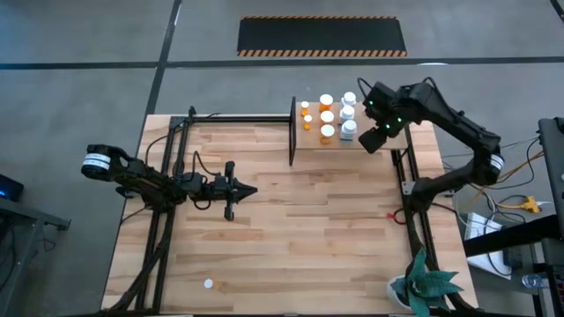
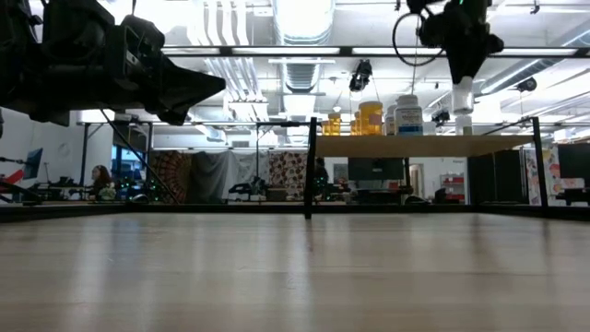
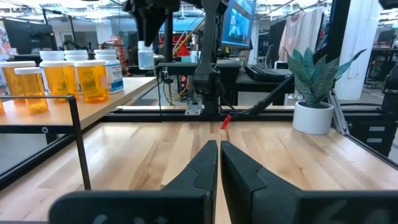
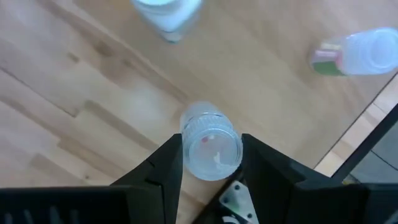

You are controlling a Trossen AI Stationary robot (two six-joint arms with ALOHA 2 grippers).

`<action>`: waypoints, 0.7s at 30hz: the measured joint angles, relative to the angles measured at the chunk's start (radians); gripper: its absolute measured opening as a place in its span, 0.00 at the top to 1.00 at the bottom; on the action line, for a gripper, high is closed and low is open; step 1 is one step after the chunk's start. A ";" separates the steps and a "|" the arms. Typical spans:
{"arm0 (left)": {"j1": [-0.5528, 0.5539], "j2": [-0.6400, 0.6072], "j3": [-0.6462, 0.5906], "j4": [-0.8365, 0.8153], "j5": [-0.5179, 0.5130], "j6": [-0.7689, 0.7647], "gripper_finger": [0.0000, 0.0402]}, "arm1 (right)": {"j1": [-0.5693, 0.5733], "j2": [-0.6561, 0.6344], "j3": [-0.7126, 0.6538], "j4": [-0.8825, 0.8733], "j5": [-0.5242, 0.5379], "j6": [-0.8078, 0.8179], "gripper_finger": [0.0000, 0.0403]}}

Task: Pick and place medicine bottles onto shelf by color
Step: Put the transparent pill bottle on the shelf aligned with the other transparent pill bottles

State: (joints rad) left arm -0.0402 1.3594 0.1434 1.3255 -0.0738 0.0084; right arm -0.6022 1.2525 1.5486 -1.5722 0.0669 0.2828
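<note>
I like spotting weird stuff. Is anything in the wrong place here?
Yes: a small white thing, maybe a cap, lies alone near the table's front edge, far from the bottles grouped on the shelf. The right gripper holds a clear bottle above the shelf.

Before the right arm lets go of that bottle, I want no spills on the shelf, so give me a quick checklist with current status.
1. Right gripper shut on the clear bottle: ok.
2. Bottle hanging upright over the shelf: ok in the low view.
3. Bottle bottom resting on the shelf board: not yet.
4. Bare board under the bottle, white bottles standing apart from it: ok.
5. Held bottle is on the white bottles' side, away from the orange bottles: ok.
6. Left gripper shut, over the table, away from the shelf: ok.
</note>
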 joint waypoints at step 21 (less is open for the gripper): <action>0.000 0.000 -0.003 -0.007 -0.001 -0.001 1.00 | -0.199 0.171 -0.002 0.076 0.000 -0.086 0.66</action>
State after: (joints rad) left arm -0.0400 1.3594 0.1406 1.3187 -0.0746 0.0072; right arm -0.8009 1.4238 1.5471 -1.4967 0.0673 0.1971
